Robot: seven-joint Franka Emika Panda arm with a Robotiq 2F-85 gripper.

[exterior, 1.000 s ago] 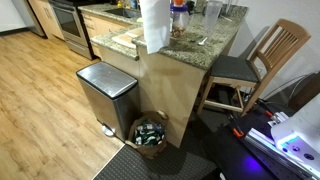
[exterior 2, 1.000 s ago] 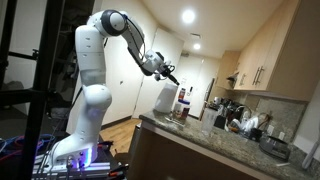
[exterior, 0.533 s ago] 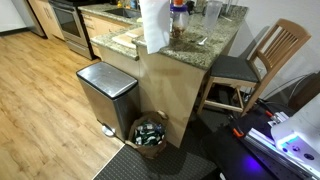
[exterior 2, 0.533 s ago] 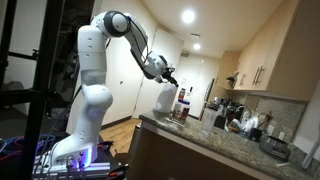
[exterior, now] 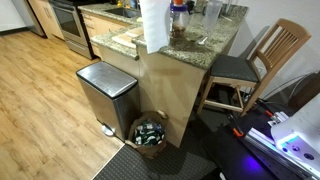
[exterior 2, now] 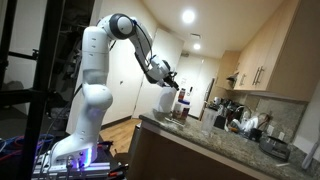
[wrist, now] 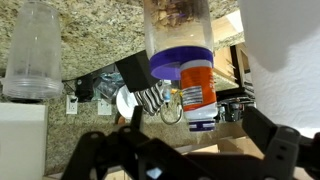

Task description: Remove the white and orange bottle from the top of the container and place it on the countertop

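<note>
The white and orange bottle (wrist: 198, 88) with a blue cap stands on the purple lid of the brownish container (wrist: 178, 25); the wrist picture is upside down. Both stand on the speckled granite countertop (wrist: 90, 40). My gripper (wrist: 185, 150) is open and empty, its dark fingers spread on either side, a short way from the bottle. In both exterior views the bottle (exterior: 179, 5) (exterior 2: 182, 91) tops the container (exterior: 178, 24) (exterior 2: 182, 106) beside the paper towel roll. The gripper (exterior 2: 172, 83) hangs just beside the bottle, above the countertop (exterior 2: 200, 135).
A tall paper towel roll (exterior: 153, 25) stands right beside the container. A clear glass tumbler stands nearby. A steel pedal bin (exterior: 105, 95), a brown paper bag (exterior: 150, 133) and a wooden chair (exterior: 255, 65) are below the counter. A small white utensil lies on it.
The arm has lowered and the gripper has moved down and towards the bottle. The bottle and container have not moved.
</note>
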